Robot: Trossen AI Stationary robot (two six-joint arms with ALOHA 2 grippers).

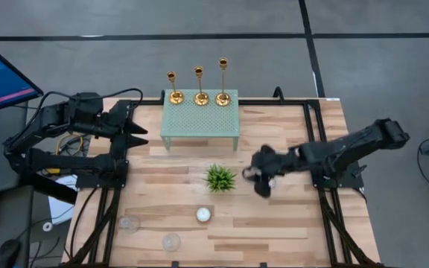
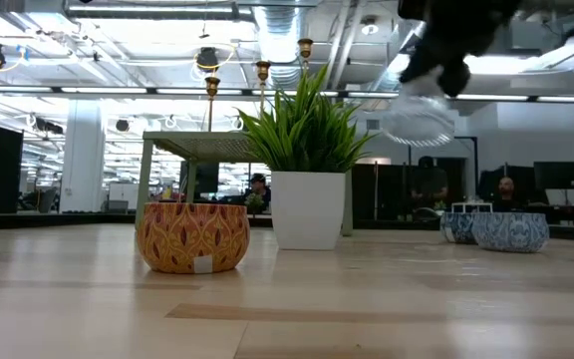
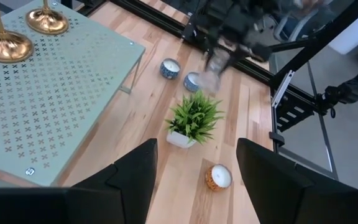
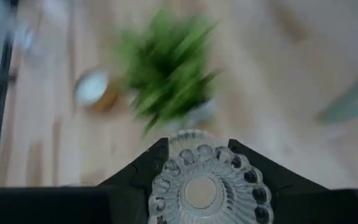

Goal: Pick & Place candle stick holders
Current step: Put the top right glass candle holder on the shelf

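While the wooden surface (image 1: 274, 223) carries the whole arrangement, the largest item on it is the pale green perforated stand (image 1: 199, 119), set toward the far edge. The three candle stick holders (image 1: 199, 88) stand upright in a row along the stand's rear edge, well apart from both arms; placed there, they are out of the working lane in the middle of the surface, and none of them is held.

The left arm waits beside the stand's left end. The left pincer (image 3: 194, 171) has its fingers apart and holds nothing; its wrist view looks across the stand top toward the plant.

The right arm reaches in from the right side. The right pincer (image 1: 263, 181) hangs above the surface just right of the small potted plant (image 1: 220, 178). Its fingers are clamped on a clear glass cup (image 4: 202, 186), gripped at opposite sides of the ribbed rim so the cup hangs level beneath the wrist. The low view shows the cup raised clear of the surface, level with the upper part of the plant leaves. Judged from this, the arm is carrying a glass cup, not a candle stick holder.

Smaller items lie near the front edge: a tealight candle (image 1: 203, 215) in an orange patterned bowl, and two further clear glass cups (image 1: 129, 222). Two blue patterned bowls (image 3: 169, 68) sit near the right arm's base.
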